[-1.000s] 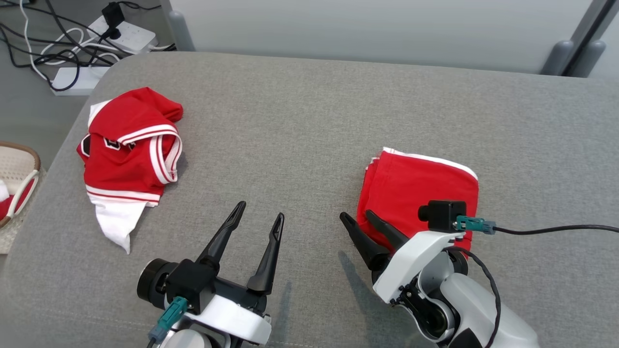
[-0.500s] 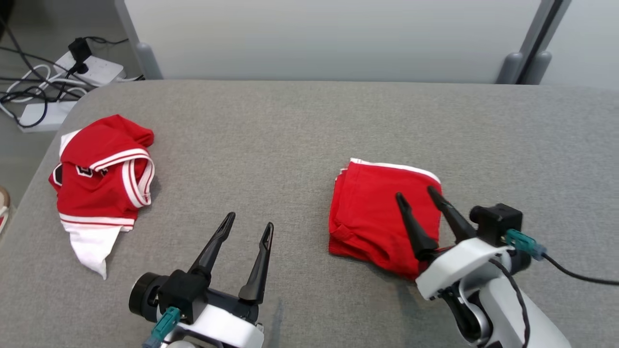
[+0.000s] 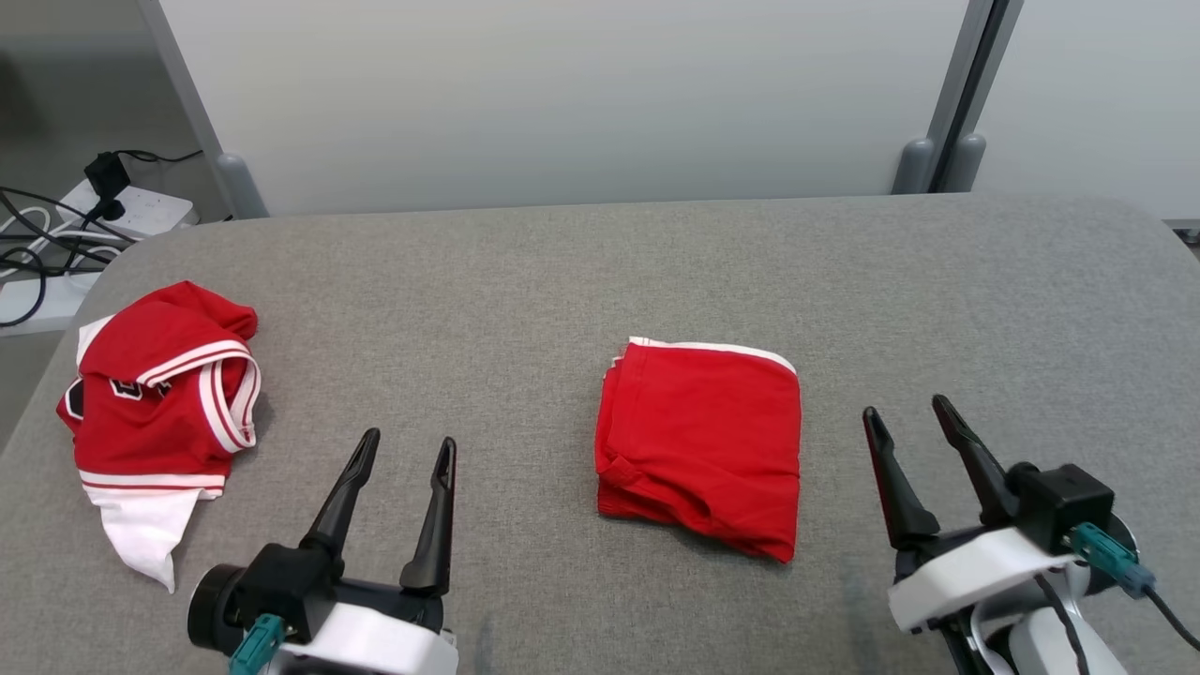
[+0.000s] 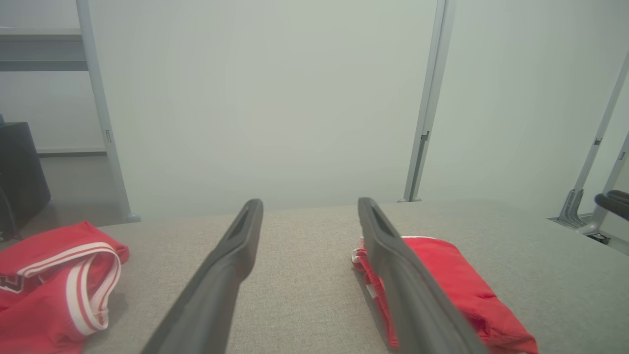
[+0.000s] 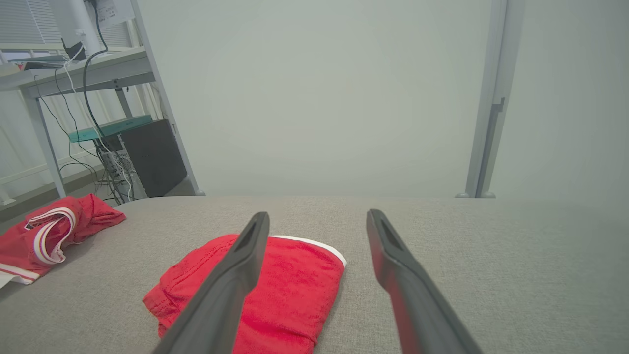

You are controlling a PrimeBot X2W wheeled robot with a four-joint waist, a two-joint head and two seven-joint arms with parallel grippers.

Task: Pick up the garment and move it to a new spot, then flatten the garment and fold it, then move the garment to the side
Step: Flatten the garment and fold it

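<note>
Folded garment [image 3: 698,450] flat on table [image 3: 525,272] — fold looks done, move-aside step likely in hand. Left gripper [image 3: 411,437] and right gripper [image 3: 905,407] flank garment, clear of it, jaws spread, empty. Next: pinch garment's edge through all layers — carry stack sideways intact.

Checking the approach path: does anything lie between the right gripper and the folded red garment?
Nothing visible does. Bare grey table separates the open right gripper from the folded red garment; the crumpled jersey lies far left.
</note>
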